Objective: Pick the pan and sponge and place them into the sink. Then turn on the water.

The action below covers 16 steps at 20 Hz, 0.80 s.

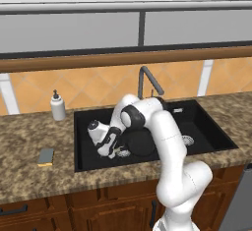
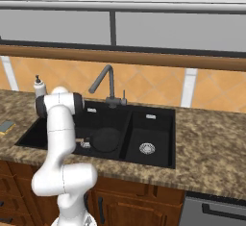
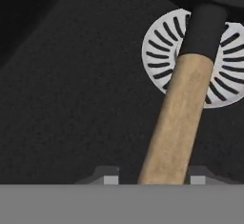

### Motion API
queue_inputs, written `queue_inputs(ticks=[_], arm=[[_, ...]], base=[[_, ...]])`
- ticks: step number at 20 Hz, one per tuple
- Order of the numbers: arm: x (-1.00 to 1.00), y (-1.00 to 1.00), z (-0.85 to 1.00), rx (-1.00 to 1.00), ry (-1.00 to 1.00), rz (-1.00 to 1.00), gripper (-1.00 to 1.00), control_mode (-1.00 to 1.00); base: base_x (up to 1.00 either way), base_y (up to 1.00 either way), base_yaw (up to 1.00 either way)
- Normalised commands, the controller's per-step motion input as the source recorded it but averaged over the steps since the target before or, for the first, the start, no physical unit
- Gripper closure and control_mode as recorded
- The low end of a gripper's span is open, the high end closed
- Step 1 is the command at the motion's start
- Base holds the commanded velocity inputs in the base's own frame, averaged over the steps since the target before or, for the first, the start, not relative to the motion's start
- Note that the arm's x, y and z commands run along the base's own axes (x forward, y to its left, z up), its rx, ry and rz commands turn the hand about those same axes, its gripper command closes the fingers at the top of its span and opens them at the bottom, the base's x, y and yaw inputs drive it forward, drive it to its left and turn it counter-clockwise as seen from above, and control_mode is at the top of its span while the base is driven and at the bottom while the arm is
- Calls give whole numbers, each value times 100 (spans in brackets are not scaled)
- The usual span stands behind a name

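Observation:
The black pan [image 1: 140, 143] lies in the left basin of the black sink [image 1: 204, 119], its wooden handle [image 3: 183, 108] pointing toward my gripper [image 1: 117, 152]. In the hand view the handle runs between my fingertips [image 3: 110, 178], close to the right tip and with a gap on the left, over the silver drain [image 3: 162, 51]. My gripper [image 3: 154, 179] stands open around the handle. The sponge [image 1: 46, 157] lies flat on the counter left of the sink, also seen as the sponge [image 2: 6, 127] at the left edge. No water comes from the faucet [image 1: 147, 80].
A white soap dispenser [image 1: 57, 106] stands on the granite counter behind the sink's left corner. The right basin holds only its drain [image 1: 187, 139]. A tiled wall and a wooden ledge rise behind the faucet [image 2: 103, 81]. My arm bends down over the left basin.

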Motion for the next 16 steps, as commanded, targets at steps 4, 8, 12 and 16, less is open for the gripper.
queue_inputs(ticks=[4,8,12,16], arm=[[-4,24,-10,0,-19,-3,-100,-100],[-89,34,63,0,-41,0,-100,-100],[-100,53,89,0,-34,0,-100,-100],[-100,46,79,0,-38,-2,-100,-100]], base=[[0,0,0],[0,0,0],[0,0,0],[0,0,0]])
